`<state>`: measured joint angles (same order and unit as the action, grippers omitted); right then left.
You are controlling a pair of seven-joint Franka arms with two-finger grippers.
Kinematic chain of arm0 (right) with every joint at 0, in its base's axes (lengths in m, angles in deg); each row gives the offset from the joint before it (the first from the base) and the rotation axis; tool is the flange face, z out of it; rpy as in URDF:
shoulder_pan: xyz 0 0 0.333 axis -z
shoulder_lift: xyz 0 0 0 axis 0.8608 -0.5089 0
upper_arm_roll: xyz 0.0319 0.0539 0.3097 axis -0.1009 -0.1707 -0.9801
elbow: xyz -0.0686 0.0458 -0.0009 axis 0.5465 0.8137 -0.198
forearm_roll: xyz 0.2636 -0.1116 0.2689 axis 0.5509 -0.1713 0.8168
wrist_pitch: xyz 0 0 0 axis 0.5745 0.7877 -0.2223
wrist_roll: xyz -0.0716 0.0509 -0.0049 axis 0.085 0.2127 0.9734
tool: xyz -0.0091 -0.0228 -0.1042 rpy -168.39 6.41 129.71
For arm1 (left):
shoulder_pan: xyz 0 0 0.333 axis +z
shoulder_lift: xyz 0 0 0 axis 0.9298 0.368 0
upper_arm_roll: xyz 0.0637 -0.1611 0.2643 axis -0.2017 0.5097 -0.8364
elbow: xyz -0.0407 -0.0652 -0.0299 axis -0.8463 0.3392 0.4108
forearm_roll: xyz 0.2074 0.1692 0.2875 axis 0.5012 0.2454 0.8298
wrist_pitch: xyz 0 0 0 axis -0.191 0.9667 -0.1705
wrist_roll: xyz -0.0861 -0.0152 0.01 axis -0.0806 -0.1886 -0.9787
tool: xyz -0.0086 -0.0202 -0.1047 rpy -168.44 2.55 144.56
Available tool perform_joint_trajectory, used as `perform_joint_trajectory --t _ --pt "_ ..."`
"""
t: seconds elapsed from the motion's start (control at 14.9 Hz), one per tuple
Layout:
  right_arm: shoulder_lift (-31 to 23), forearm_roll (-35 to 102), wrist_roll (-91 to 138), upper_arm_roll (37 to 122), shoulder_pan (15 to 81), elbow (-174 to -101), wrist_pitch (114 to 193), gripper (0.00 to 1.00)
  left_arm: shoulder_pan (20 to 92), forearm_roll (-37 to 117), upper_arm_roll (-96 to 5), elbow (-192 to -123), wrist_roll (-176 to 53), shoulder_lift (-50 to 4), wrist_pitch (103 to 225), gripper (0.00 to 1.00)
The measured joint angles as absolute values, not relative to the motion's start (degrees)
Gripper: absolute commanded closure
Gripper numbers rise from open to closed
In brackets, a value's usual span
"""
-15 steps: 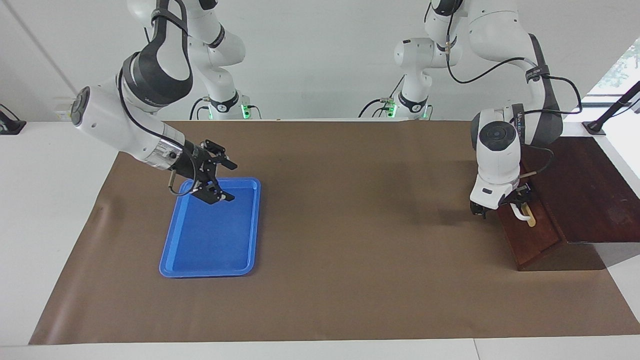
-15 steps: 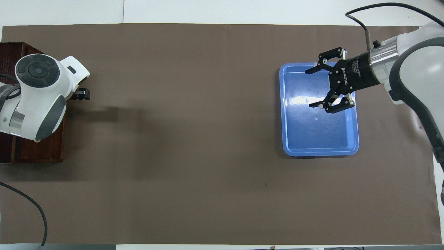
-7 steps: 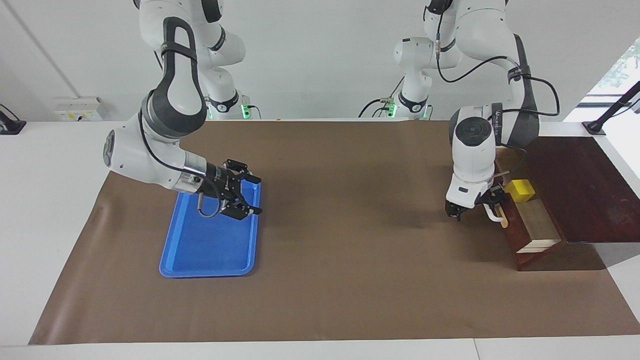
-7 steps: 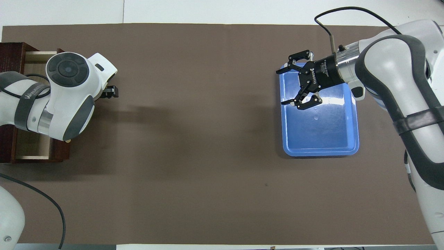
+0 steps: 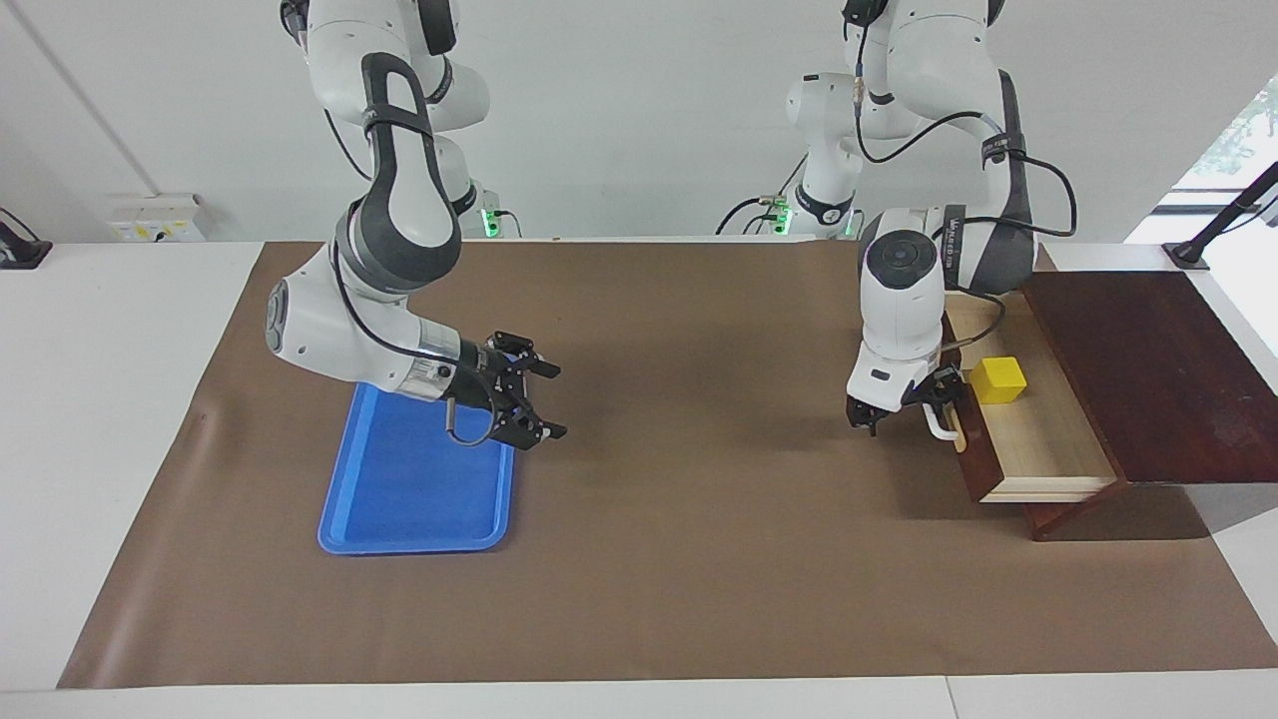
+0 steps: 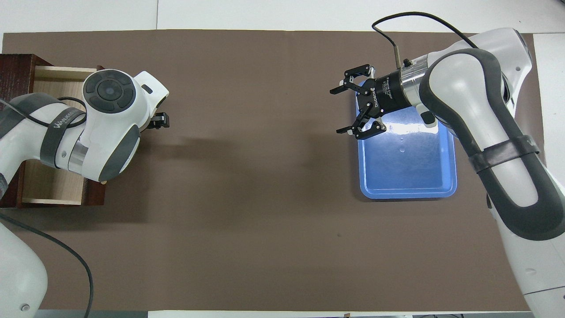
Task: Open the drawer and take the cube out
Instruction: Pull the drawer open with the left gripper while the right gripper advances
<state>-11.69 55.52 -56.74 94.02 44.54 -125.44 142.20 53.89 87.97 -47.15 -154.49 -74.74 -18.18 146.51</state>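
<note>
The drawer point(image 5: 1043, 449) is pulled well out of its dark wooden cabinet point(image 5: 1148, 369) at the left arm's end of the table, and its pale interior shows. The yellow cube point(image 5: 998, 379) sits inside it, toward the end nearer the robots. My left gripper point(image 5: 939, 404) is open at the drawer's white handle point(image 5: 937, 429). In the overhead view the left arm covers the cube and most of the drawer point(image 6: 53, 185). My right gripper point(image 5: 539, 399) is open and empty, in the air over the edge of the blue tray that faces the drawer; it also shows in the overhead view point(image 6: 344, 108).
The empty blue tray point(image 5: 399, 499) lies on the brown mat point(image 5: 699, 559) at the right arm's end and also shows in the overhead view point(image 6: 406, 176). The cabinet stands at the mat's edge by the left arm.
My left gripper has pulled the drawer out by its handle, uncovering the cube. My right gripper has moved from over the tray's middle to over its edge, toward the drawer.
</note>
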Motion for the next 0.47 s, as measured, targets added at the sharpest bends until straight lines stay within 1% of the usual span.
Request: perform_joint_trajectory --t 0.47 --pt "-11.84 55.53 -56.71 93.98 43.8 -125.77 142.16 0.01 53.71 86.68 -47.17 -153.19 -75.16 -18.13 145.07 0.0"
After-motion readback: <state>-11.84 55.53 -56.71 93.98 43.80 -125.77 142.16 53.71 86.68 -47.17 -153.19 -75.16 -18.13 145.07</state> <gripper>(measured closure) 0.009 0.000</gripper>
